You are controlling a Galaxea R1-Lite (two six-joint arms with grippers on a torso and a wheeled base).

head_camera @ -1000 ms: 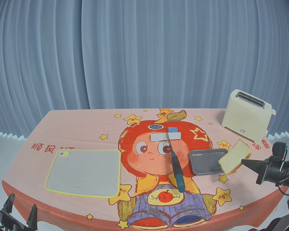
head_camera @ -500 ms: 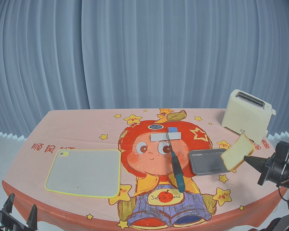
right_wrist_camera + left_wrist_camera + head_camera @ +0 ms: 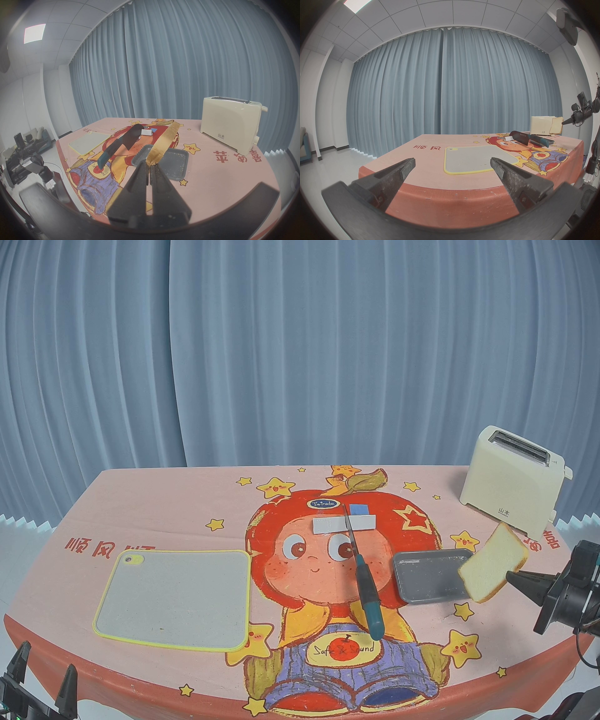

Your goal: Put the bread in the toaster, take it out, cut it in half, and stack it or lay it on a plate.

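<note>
My right gripper (image 3: 514, 578) is shut on the bread slice (image 3: 492, 562), holding it tilted in the air over the right end of the grey plate (image 3: 428, 575). The right wrist view shows the bread (image 3: 164, 140) edge-on, rising from my closed fingertips (image 3: 148, 167). The cream toaster (image 3: 514, 480) stands at the table's far right, its slot facing up, behind the bread. A knife (image 3: 364, 577) with a teal handle lies at the table's middle. My left gripper (image 3: 453, 173) hangs open off the table's near left corner, with nothing in it.
A grey cutting board (image 3: 176, 598) with a yellow rim lies on the left of the table. Small white and blue blocks (image 3: 344, 522) sit under the knife's blade. A blue curtain (image 3: 300, 352) closes off the back.
The right gripper carried the bread up and to the right toward the toaster, then dipped slightly. The left arm has stayed still.
</note>
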